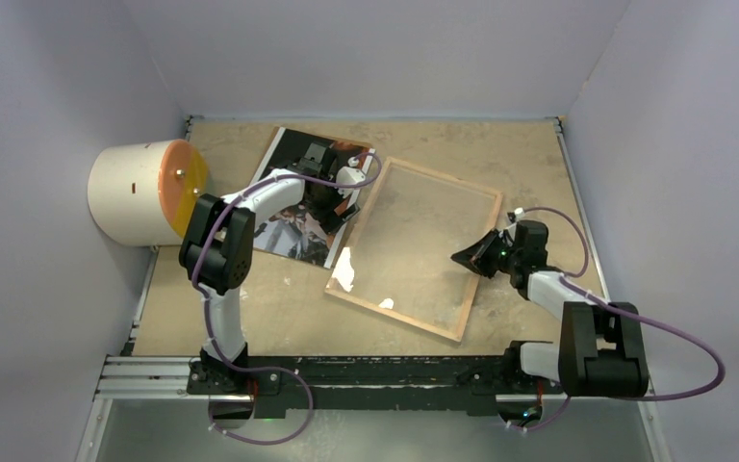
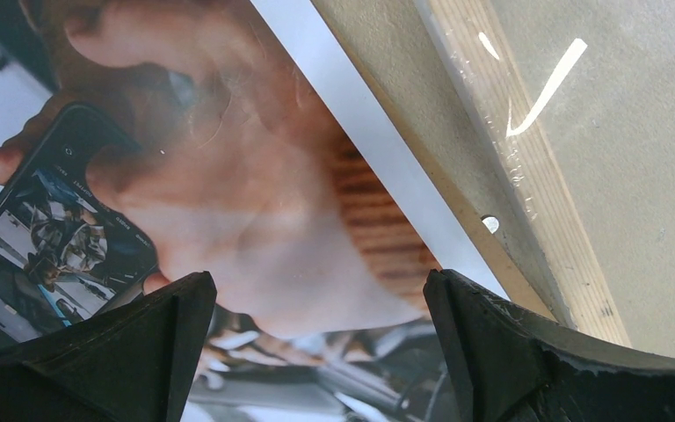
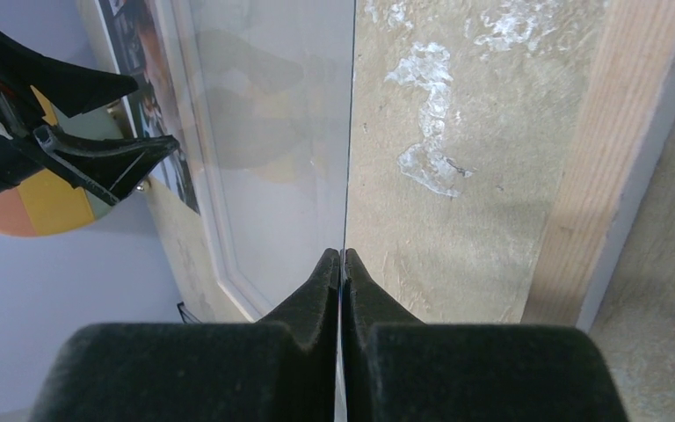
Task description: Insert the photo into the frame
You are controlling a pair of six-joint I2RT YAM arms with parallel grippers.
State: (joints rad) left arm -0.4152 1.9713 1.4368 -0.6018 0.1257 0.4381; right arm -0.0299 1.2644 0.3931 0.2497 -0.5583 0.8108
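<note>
Photo (image 1: 292, 227) lies picture side up at the left of the tan table (image 1: 250, 313), its long axis running near to far with the far end leaning right. Left gripper (image 2: 316, 276) hangs just above the print's right part, jaws spread wide and holding nothing. Just beside the photo's right edge, the frame (image 1: 394, 317) lies wood-brown back up, tilted the same way. At its right side, the right gripper (image 3: 341, 257) points left, its fingers pressed together on the thin edge of the glass pane (image 3: 272, 132).
</note>
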